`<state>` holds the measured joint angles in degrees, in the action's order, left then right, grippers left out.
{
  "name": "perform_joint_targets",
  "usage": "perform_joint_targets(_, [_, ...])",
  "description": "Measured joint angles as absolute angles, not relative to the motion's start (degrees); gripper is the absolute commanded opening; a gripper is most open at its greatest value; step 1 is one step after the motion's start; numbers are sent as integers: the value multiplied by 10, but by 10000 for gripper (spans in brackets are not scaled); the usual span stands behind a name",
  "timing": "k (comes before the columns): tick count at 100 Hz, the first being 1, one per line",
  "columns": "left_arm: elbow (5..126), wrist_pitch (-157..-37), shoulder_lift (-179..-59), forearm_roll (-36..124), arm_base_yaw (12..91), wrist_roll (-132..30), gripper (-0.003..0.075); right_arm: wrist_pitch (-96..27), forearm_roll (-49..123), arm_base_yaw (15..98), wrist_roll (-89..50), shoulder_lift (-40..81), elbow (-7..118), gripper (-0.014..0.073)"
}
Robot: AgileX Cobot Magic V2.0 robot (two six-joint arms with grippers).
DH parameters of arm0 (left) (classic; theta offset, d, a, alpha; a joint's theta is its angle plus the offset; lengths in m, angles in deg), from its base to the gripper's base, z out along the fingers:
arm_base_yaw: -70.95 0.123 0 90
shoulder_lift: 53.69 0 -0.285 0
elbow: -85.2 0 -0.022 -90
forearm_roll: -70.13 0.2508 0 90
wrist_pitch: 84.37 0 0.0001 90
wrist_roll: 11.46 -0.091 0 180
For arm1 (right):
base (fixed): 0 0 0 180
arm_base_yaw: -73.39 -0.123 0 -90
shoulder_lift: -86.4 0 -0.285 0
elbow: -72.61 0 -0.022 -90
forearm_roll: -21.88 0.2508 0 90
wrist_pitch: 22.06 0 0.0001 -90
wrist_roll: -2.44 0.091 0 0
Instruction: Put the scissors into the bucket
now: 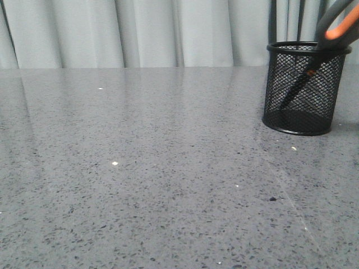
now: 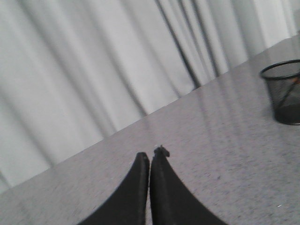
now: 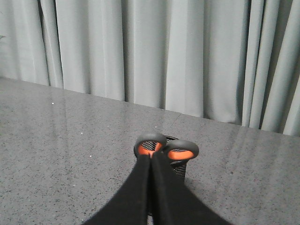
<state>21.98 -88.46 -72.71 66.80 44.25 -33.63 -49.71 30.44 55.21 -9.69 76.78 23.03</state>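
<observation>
The scissors point(image 1: 335, 25) stand blade-down in the black mesh bucket point(image 1: 303, 89) at the right of the table. They lean so that the grey, orange-lined handles stick out above the rim. In the right wrist view my right gripper point(image 3: 151, 157) is shut with nothing seen between the fingers. The scissors' handles point(image 3: 182, 152) and the bucket point(image 3: 180, 168) show just beyond its tips, the bucket mostly hidden. My left gripper point(image 2: 150, 154) is shut and empty above bare table, well away from the bucket point(image 2: 283, 91). Neither gripper shows in the front view.
The grey speckled table point(image 1: 140, 168) runs back to a pale curtain point(image 1: 140, 31) hanging behind its far edge. A few small white specks and a dark crumb lie on the table.
</observation>
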Motion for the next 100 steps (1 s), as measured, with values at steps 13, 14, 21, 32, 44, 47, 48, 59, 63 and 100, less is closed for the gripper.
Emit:
perform_joint_targets(13, [158,-879,-683,661,542,-316,-20,-497,304,552,-97,768,230,-45])
perform_joint_targets(14, [151,-879,-679,660,547,-314,-20,-497,304,552,-97,768,230,-45])
perform_joint_targets(21, [116,-878,-661,636,591,-297,-20,-497,304,552,-97,768,230,-45])
perform_joint_targets(32, [79,-893,-644,617,643,-258,-20,-497,304,552,-97,768,230,-45])
perform_joint_targets(44, [80,-918,-634,635,668,-243,-20,-497,304,552,-97,768,230,-45])
perform_joint_targets(47, [80,-928,-633,643,671,-242,-20,-497,304,552,-97,768,230,-45])
perform_joint_targets(48, [80,-935,-633,646,672,-242,-20,-497,304,552,-97,768,230,-45])
perform_joint_targets(59, [80,-991,-629,657,674,-240,-20,-497,304,552,-97,768,230,-45])
perform_joint_targets(63, [80,-1011,-624,657,674,-238,-20,-497,304,552,-97,768,230,-45])
perform_joint_targets(100, [80,-1036,-614,661,675,-236,-19,-497,304,552,-97,768,230,-45])
